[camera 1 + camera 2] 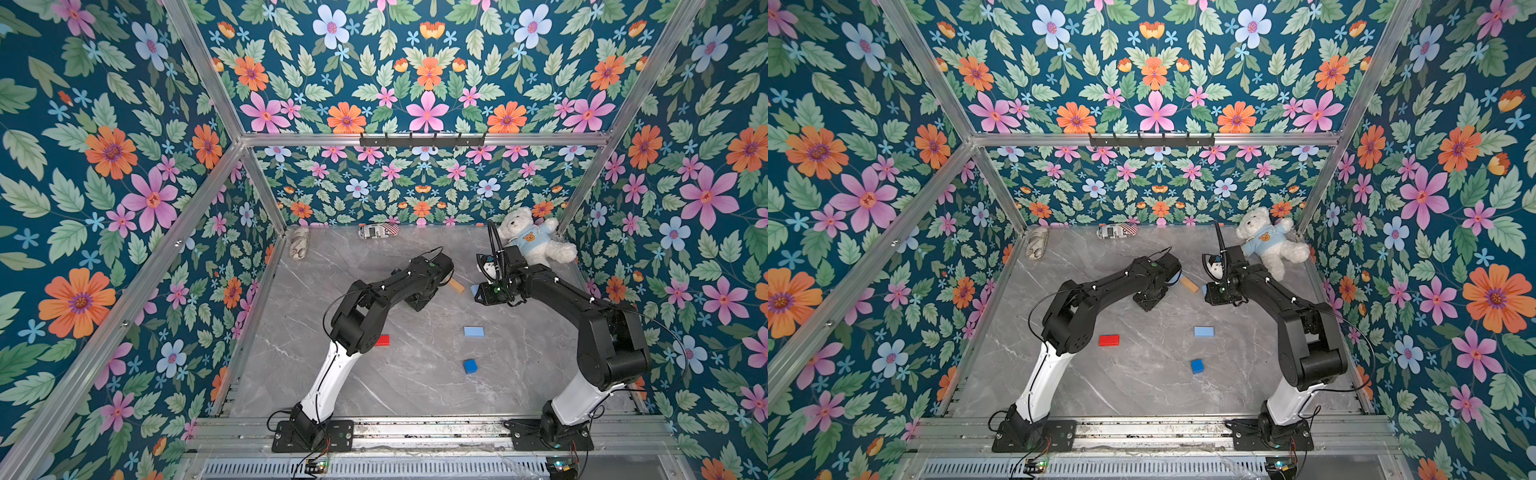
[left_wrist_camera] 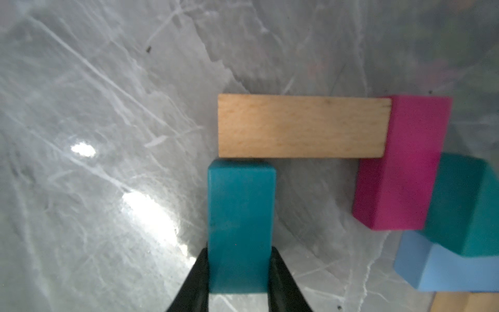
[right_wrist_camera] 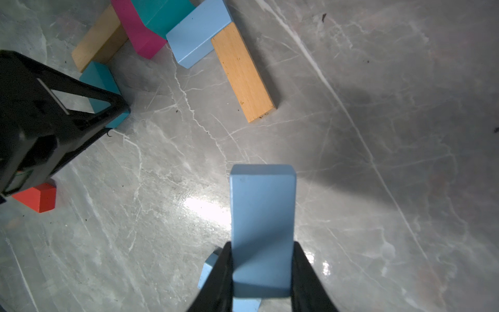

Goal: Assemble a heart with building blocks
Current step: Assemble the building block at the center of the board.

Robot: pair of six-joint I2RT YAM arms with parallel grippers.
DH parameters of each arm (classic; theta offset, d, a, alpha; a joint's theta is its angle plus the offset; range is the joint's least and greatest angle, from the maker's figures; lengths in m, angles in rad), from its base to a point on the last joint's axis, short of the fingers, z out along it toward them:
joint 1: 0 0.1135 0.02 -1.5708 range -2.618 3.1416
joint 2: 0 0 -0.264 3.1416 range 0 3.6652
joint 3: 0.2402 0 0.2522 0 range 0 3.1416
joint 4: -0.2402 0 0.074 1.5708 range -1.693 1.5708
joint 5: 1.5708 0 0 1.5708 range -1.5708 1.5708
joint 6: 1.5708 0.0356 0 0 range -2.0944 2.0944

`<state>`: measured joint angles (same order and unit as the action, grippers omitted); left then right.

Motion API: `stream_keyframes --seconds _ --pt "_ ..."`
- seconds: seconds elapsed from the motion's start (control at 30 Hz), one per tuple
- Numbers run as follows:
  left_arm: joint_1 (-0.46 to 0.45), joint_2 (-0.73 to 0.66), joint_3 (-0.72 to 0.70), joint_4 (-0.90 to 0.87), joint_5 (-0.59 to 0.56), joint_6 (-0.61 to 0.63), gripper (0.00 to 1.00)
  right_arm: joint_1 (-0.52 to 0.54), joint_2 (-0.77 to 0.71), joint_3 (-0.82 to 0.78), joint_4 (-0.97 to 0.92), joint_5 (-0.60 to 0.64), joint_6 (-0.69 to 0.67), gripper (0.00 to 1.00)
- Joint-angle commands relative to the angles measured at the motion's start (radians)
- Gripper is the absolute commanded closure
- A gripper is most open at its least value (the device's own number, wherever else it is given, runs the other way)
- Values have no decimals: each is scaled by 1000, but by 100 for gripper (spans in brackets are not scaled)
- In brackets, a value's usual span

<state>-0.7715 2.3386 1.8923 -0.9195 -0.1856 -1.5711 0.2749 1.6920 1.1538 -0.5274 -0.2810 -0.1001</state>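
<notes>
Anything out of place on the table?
No spill or damage. Strays: white teddy bear slumped in the far right corner; printed pouch and pale bundle at the far edge.

The teddy bear [image 1: 532,241] is lying in the far right corner of the table [image 1: 415,390], the unfinished heart [image 1: 456,286] mid-table. Nearer, a cube [image 1: 470,366] is sitting before one block [image 1: 474,331], with another block [image 1: 1109,340] well left.

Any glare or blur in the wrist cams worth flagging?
Left wrist: bright glare on the table beside the held teal block, teal triangle blurred. Right wrist: glare beside the held light blue block, broad shadow alongside it.
</notes>
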Motion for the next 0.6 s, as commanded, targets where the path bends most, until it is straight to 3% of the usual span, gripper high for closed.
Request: stream_keyframes --seconds 0.0,0.33,0.57 --pt "5 32 -13 13 50 5 66 2 -7 0 9 -13 -12 100" --pt "6 24 -10 0 51 18 35 1 -9 -7 12 -27 -15 100" --pt "-3 -26 -4 -2 22 98 5 1 -28 -21 33 -17 -2 100"
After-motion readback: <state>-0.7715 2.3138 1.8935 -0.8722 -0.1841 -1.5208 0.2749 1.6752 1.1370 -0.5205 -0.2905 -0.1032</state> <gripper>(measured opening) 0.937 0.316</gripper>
